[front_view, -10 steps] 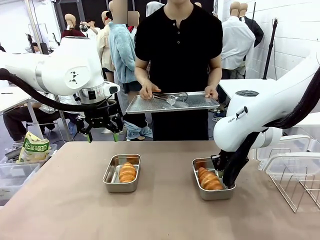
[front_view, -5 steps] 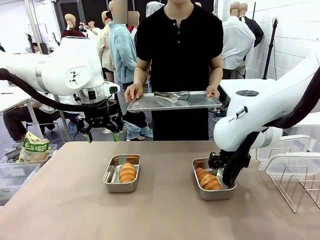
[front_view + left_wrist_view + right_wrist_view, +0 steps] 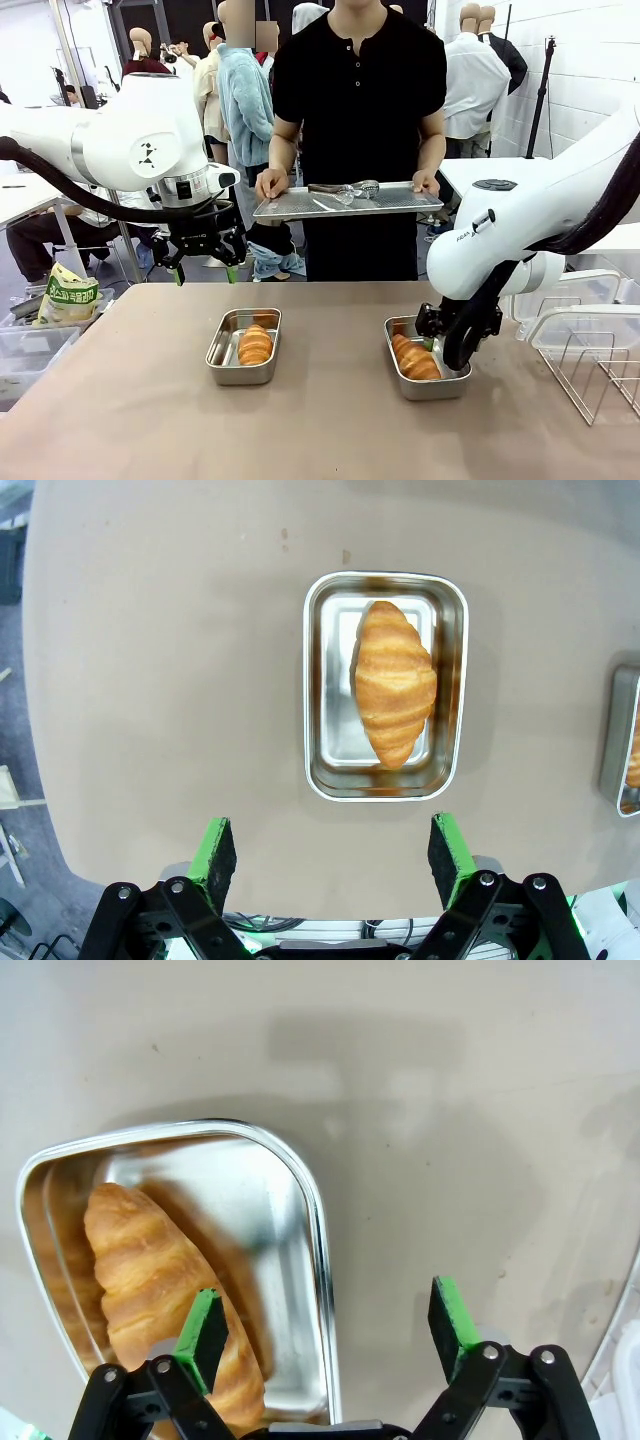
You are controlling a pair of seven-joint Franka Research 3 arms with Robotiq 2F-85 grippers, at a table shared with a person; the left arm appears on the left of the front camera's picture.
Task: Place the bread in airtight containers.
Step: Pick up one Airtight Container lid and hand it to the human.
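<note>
Two steel airtight containers stand on the brown table, each with a croissant of bread lying inside. The left container (image 3: pixel 222 345) (image 3: pixel 318 680) holds one croissant (image 3: pixel 255 344) (image 3: pixel 394 680). My left gripper (image 3: pixel 205 268) (image 3: pixel 333 850) hangs open well above and on the near side of it. The right container (image 3: pixel 395 362) (image 3: pixel 316 1220) holds the other croissant (image 3: pixel 416 358) (image 3: pixel 160 1260). My right gripper (image 3: pixel 432 336) (image 3: pixel 325 1335) is open just over that tub's far right corner, one finger above the croissant, the other outside the rim.
Across the table a person holds a flat perforated steel tray (image 3: pixel 400 205) with tongs (image 3: pixel 345 190) on it. A wire rack (image 3: pixel 590 370) and clear plastic bins (image 3: pixel 575 300) stand at the right. A snack bag (image 3: pixel 68 295) lies off the table's left edge.
My right gripper has opened, letting go of the croissant in the right container, and risen slightly. The person's hand moved from the tongs to the tray's edge. The left arm stayed still.
</note>
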